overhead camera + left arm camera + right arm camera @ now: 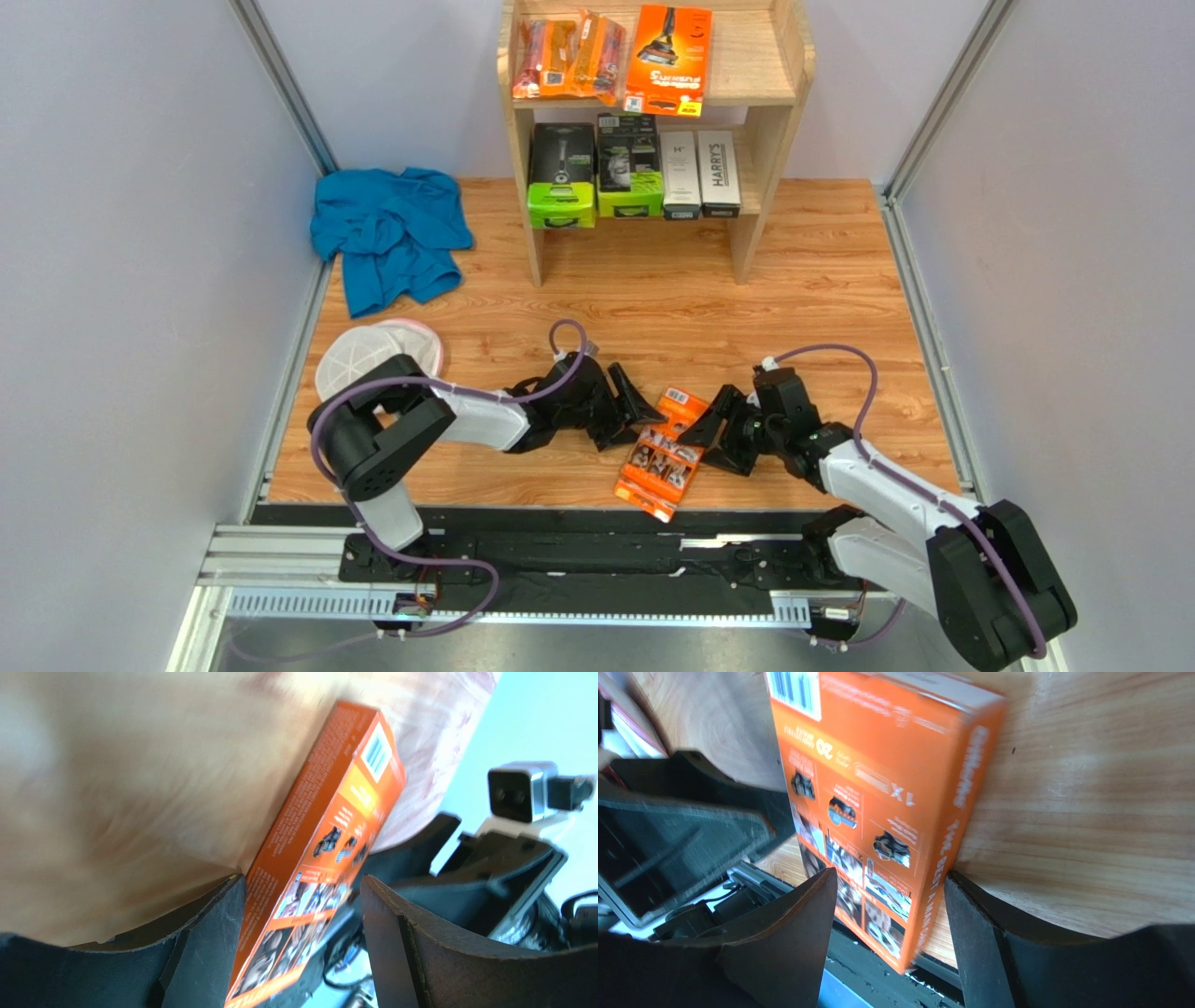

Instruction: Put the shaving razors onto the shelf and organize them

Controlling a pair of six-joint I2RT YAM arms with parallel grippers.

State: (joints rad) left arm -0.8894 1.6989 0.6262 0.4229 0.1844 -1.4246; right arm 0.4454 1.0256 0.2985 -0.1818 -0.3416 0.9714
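Left wrist view: left fingers (203, 945) stand apart around the flat orange box (330, 833), one touching it. Right fingers (787, 945) hug it; clamped or not, I cannot tell.

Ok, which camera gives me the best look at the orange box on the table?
Top external: it shows nearly the whole orange box and its place between the left gripper and the right gripper. Both wrist views give only cropped, blurry close-ups of it.

White box (718, 174) reads HARRY'S; orange box (878, 777), 1X
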